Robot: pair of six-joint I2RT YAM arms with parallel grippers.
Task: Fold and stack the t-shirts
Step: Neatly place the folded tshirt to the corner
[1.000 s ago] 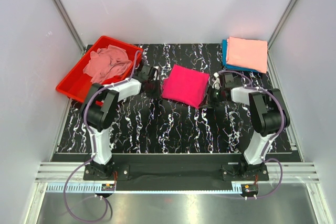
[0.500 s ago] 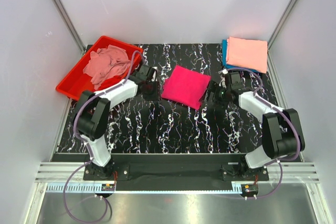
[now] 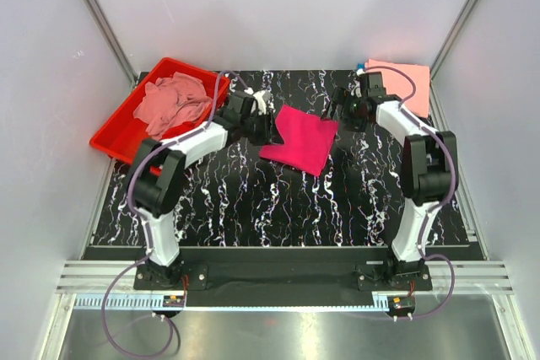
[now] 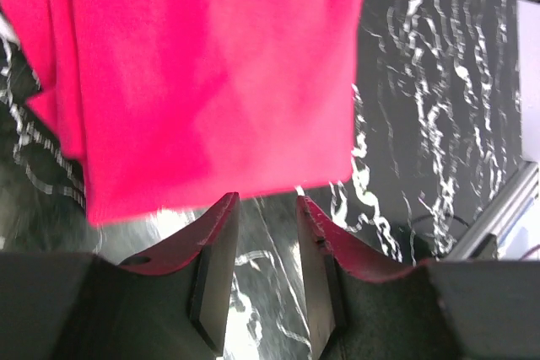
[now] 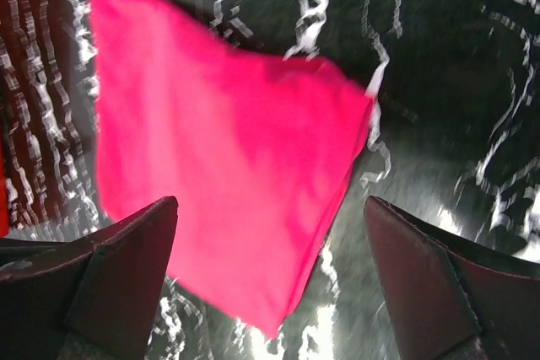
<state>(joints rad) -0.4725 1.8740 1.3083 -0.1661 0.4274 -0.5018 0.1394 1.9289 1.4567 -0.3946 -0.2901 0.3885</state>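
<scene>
Magenta tee [image 3: 297, 139] folded at the middle of the table [image 3: 245, 200], both jaws off it.
The left jaws stand slightly apart, only table between them, just off the tee's left edge; the right jaws gape wide by its far right corner. Pinching only the top layer for the carry to the salmon stack [image 3: 403, 82], far right, would spill the fold. The left wrist view shows uneven layers poking out; only the top view shows the stack and the tray [image 3: 110, 137] of crumpled tees [image 3: 173, 103].
</scene>
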